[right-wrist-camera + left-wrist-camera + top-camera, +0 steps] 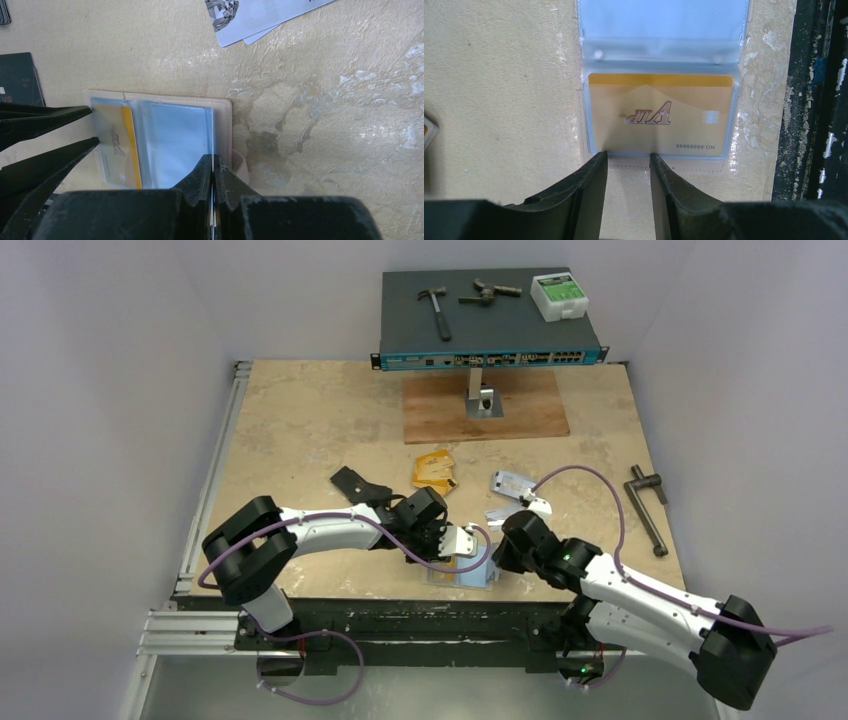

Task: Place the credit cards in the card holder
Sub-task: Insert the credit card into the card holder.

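Observation:
The pale tan card holder (466, 570) lies open near the table's front edge. An orange-gold credit card (659, 115) sits inside its clear pocket (117, 145). My left gripper (628, 156) is open, its tips at the pocket's near edge with nothing between them. My right gripper (213, 167) is shut on the thin edge of the holder's light-blue pocket leaf (175, 140), seen edge-on. More orange-gold cards (433, 470) and silvery cards (512, 485) lie farther back on the table. Both grippers meet at the holder, left gripper (458, 540) and right gripper (497, 558).
Black cards lie left of the orange-gold cards. At the back a network switch (490, 325) carrying tools stands above a wooden board (485, 410). A metal crank handle (648, 505) lies at the right. The black front rail (814, 100) runs beside the holder.

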Available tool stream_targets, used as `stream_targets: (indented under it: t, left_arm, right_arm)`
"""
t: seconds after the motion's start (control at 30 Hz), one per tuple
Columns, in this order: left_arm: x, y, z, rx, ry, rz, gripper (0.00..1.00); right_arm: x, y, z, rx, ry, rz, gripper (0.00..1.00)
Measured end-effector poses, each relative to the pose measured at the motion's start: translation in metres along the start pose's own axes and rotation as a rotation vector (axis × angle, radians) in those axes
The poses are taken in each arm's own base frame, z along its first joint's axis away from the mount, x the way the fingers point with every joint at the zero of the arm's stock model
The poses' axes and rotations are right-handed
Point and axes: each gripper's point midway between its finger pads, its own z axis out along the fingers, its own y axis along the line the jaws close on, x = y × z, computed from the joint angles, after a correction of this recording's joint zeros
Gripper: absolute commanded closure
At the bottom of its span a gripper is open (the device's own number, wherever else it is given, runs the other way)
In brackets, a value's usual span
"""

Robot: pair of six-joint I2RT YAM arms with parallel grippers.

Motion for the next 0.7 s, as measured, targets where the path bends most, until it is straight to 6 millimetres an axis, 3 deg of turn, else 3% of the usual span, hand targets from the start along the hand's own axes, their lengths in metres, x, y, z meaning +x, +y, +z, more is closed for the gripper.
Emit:
stream_targets:
  t: [0.23,0.43,0.7]
  left_arm:
    - [0.000,0.000,0.000,0.000,0.001,0.001,0.64]
    - [0.001,0.000,0.000,-0.001,0.005,0.002,0.64]
    - [0.005,-0.002,-0.004,0.004,0.024,0.003,0.64]
  right_arm:
    - [0.003,0.001,-0.002,-0.040,-0.011,0.052,1.00]
    - [0.007,0.016,-0.010,-0.181,-0.016,0.135,1.00]
    - [0.020,0.030,-0.003,-0.271,0.036,0.185,1.00]
